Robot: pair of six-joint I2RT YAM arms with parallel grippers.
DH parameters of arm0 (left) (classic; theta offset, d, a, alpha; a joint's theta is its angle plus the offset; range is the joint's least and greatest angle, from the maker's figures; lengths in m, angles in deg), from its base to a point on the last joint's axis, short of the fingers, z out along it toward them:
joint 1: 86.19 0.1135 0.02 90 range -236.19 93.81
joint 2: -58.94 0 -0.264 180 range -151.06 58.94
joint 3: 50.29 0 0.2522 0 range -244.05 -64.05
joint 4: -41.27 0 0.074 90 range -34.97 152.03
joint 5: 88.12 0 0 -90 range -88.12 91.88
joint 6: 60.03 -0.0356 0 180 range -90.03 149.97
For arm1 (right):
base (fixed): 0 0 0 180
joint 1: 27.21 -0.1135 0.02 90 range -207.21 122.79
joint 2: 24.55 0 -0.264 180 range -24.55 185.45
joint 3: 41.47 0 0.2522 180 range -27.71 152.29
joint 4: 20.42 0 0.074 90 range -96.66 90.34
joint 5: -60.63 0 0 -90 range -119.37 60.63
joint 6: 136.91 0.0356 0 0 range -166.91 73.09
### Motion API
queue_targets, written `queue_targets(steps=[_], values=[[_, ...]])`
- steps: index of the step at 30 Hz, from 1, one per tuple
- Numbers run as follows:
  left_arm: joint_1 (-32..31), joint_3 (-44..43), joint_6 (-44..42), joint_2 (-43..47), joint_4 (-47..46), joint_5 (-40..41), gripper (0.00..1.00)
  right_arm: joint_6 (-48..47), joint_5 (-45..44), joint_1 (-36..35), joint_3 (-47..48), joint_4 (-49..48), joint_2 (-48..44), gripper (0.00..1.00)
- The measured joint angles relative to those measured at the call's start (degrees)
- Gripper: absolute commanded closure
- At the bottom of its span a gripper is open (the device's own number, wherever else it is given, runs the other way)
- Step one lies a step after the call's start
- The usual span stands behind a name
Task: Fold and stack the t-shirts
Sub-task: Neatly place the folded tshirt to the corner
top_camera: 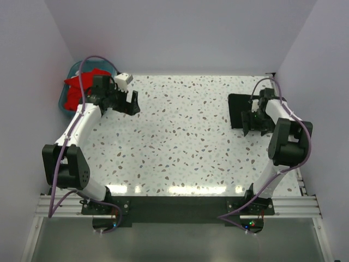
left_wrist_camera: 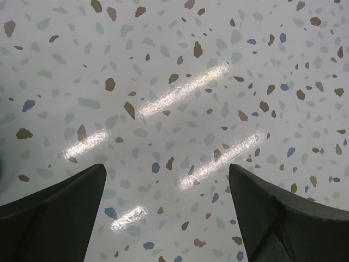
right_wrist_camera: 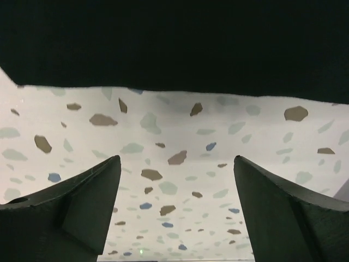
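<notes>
Lying crumpled in the teal basket [top_camera: 76, 67], red t-shirts [top_camera: 73, 94].

The black t-shirt [top_camera: 238, 106] lies flat on the table [top_camera: 180, 142] at its far right, a dark squarish patch. Seen close by, its near edge [right_wrist_camera: 174, 38] runs nearly straight and rests on the tabletop. The red t-shirts [top_camera: 72, 97] are bunched and crumpled in the teal basket [top_camera: 73, 66] at the far left corner; I cannot count them.
</notes>
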Motion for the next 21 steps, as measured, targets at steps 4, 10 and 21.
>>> queue_targets(steps=[4, 10, 21], values=[[0.0, 0.0, 0.02, 0.2, 0.04, 0.02, 0.0, 2.47, -0.07, -0.04, -0.28, -4.94, 2.69, 0.12], [0.0, 0.0, -0.02, 0.55, 0.22, 0.09, 0.0, 3.82, 0.31, -0.04, 1.49, -9.92, 7.19, 0.12], [0.0, 0.0, -0.09, 1.07, 0.7, 1.09, 0.0, 4.17, 1.29, -0.04, 12.94, -12.55, 15.08, 0.11]])
